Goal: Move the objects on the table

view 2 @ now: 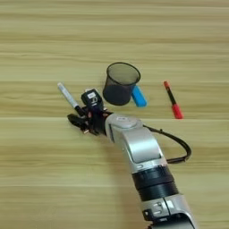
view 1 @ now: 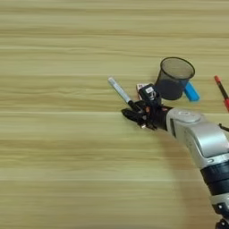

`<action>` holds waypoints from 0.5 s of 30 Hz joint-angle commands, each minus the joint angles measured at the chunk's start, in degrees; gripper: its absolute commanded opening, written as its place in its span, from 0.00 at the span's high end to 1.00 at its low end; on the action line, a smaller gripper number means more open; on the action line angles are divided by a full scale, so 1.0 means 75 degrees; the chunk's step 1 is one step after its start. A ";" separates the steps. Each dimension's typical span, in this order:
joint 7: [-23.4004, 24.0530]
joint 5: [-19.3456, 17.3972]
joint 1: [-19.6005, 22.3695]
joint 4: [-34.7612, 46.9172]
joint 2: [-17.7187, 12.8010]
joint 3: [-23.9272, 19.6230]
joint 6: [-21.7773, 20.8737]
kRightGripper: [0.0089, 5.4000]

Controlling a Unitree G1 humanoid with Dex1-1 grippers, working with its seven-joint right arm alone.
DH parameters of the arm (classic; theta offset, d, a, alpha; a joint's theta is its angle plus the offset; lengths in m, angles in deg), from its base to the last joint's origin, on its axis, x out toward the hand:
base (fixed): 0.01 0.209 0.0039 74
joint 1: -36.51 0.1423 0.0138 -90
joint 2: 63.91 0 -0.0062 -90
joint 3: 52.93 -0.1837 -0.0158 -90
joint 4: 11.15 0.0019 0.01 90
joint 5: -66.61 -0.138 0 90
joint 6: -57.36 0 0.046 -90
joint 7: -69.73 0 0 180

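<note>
The table (view 1: 67,179) fills both views, light wood with long grain stripes. The right arm (view 2: 138,152) comes in from the bottom right, and its gripper (view 1: 134,114) sits at the black-capped end of the marker (view 1: 118,89), which lies flat and angles up to the left. Whether the jaws are clamped on the cap or merely beside it cannot be told.

The mesh cup (view 1: 174,78) stands upright just behind the wrist, with the blue piece (view 1: 192,92) touching or just beside its base. The red pen (view 2: 172,105) lies well apart to the right. The small box (view 1: 142,86) is mostly hidden.

Risk, as judged: any backward swing of the wrist could tip the cup; an end-on grip could let the marker pivot or roll.
</note>
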 commanded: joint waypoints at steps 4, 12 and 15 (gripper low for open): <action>0.0141 -0.0128 0.0447 0.0496 0.0041 -0.0494 -0.0613 0.27; 0.0143 -0.0197 0.0417 0.0652 0.0140 -0.0687 -0.1334 0.09; 0.0163 -0.0307 0.0389 0.0872 0.0208 -0.0847 -0.1733 0.04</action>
